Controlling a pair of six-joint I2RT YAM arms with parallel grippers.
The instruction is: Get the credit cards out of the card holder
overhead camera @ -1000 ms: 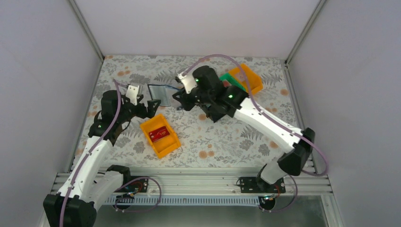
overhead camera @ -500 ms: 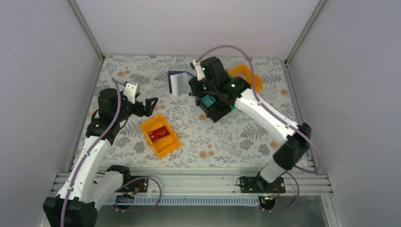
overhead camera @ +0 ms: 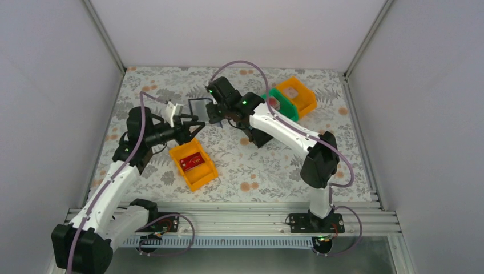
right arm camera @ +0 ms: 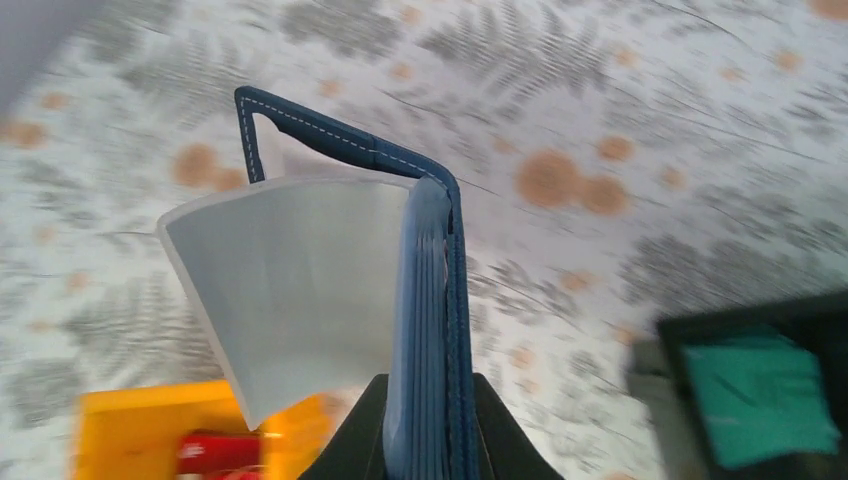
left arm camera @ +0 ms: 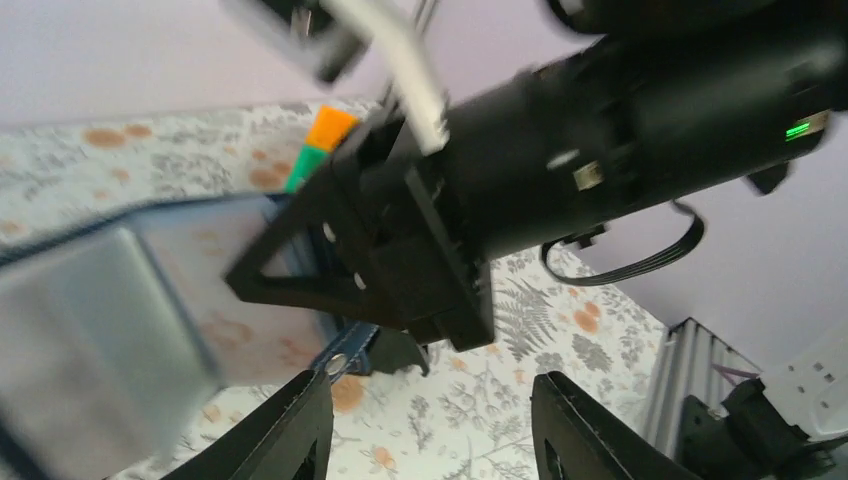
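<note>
The right gripper (right arm camera: pixel 428 400) is clamped on the open card holder (right arm camera: pixel 320 290), held up with its clear sleeves fanned. The left gripper (left arm camera: pixel 430 392), jaws apart and empty, is just beside it. The near orange bin (overhead camera: pixel 201 176) holds a red card (overhead camera: pixel 191 162). The black bin (right arm camera: pixel 700 326) holds a teal card (right arm camera: pixel 765 400). The print is unreadable.
</note>
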